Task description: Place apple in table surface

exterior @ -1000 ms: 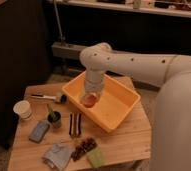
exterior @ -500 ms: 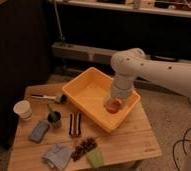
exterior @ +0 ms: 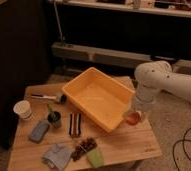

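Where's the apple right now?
Right side of the camera view: the apple is held in the gripper, just beyond the orange bin and its right corner, over the table surface near its right edge.

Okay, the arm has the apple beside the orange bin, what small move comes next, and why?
Probably lower the gripper straight down. It is shut on the apple, just outside the rim of the orange bin, seemingly above bare table surface, so a short descent should set the fruit on the wood before releasing.
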Tool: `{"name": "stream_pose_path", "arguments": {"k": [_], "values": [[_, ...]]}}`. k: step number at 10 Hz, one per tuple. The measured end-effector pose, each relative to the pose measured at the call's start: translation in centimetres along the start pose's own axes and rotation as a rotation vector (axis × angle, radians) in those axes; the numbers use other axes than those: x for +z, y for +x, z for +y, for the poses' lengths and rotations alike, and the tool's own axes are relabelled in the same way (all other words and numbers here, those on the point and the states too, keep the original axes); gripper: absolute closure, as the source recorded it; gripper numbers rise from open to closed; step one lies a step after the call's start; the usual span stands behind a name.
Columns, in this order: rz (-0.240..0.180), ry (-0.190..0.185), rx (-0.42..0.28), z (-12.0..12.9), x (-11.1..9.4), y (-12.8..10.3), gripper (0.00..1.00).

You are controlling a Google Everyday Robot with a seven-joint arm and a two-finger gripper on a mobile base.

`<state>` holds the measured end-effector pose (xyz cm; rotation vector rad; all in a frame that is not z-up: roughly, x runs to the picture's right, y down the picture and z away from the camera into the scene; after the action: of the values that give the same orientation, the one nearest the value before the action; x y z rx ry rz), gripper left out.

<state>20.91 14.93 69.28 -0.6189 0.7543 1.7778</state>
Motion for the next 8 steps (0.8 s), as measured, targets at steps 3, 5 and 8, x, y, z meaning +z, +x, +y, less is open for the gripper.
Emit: {"name": "stream_pose_path", "arguments": {"k": [3,5,8], "values": [[0.038,-0.036,0.051,-1.0,5.1,0.4,1.0],[0.077,-0.035,0.07,-0.7,8.3,0.6,1.0],[0.121,0.011,0.084,-0.8,10.4,1.0,0.96]]}}
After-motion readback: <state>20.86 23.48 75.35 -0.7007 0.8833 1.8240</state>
